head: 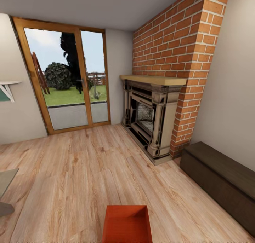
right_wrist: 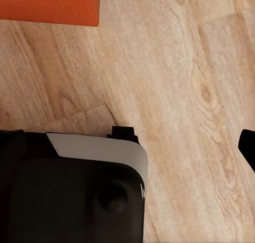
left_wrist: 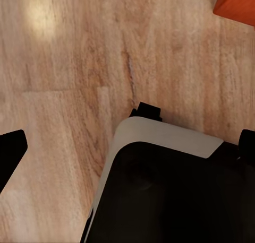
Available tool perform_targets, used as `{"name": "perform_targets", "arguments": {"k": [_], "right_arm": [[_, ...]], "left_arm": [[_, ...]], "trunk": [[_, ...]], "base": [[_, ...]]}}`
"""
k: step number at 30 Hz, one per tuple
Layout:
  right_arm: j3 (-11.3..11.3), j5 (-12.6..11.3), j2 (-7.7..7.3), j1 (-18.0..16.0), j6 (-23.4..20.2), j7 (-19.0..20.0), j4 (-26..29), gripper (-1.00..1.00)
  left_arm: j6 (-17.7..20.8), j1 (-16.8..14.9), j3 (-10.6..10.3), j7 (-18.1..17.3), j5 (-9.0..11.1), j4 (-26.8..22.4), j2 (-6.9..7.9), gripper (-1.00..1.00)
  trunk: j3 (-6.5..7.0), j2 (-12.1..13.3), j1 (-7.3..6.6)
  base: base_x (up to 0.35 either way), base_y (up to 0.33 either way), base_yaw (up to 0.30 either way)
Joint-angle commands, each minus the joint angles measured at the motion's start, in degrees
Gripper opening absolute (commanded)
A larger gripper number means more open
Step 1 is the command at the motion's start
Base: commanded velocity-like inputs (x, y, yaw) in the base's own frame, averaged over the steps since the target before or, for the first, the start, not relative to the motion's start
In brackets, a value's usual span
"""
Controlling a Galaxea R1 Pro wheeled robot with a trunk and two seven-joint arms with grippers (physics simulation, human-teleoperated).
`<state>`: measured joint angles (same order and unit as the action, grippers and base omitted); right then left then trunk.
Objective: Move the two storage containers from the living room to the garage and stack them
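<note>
A living room with a light wood plank floor (head: pixel 88 165) runs ahead to glazed wooden doors (head: pixel 67 80) that give onto a lawn, with a brick chimney breast (head: pixel 177 41) and a dark fireplace (head: pixel 148 119) under a wooden mantel on the right, and a low dark bench (head: pixel 219 179) against the right-hand wall. A red-orange storage container (head: pixel 127 223) sits low in the middle of the head view, directly in front of the robot, its open top facing up and its thin walls straight; it appears to rest on the planks, though its base is cut off by the picture's edge, so that cannot be settled. Its central position between the two arms suits a two-sided lift, which is probably why the robot faces it squarely. In the left wrist view a corner of the same orange box shows past the robot's pale and black body, well apart from the left gripper (left_wrist: pixel 130 147), whose dark fingertips (left_wrist: pixel 10 147) stand wide at either edge with only floor and part of that body between them, so it is released and holds nothing. The right gripper (right_wrist: pixel 127 139) likewise hangs over bare planks, the box's orange wall beyond it; one dark fingertip (right_wrist: pixel 247 145) shows at the edge, the other side is dark and indistinct, and I cannot tell how its jaws stand. Judging from this, the carrying has not begun: both arms hang lowered beside the trunk, and the garage is not in sight.
</note>
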<state>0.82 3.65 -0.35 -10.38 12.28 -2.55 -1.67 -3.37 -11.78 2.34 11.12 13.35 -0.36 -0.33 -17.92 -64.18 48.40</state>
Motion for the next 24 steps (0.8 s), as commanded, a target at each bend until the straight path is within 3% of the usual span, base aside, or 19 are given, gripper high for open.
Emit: {"name": "perform_targets", "arguments": {"k": [1,13,24], "right_arm": [[0.1,0.4,0.0,-0.1,0.3,-0.3,-0.2,1.0],[0.1,0.4,0.08,-0.1,0.1,-0.3,-0.2,1.0],[0.1,0.2,0.09,-0.1,-0.1,-0.2,-0.2,1.0]], "left_arm": [[-0.2,0.0,0.2,0.1,0.2,0.0,-0.02,1.0],[-0.2,-0.1,-0.2,0.1,-0.3,-0.6,0.96,1.0],[-0.2,0.0,-0.2,0.1,-0.4,-0.6,0.94,1.0]], "trunk": [[-0.16,0.0,0.0],[-1.27,0.0,0.0],[-2.29,0.0,0.0]], "base": [[0.0,0.0,0.0],[0.0,0.0,0.0],[0.0,0.0,0.0]]}}
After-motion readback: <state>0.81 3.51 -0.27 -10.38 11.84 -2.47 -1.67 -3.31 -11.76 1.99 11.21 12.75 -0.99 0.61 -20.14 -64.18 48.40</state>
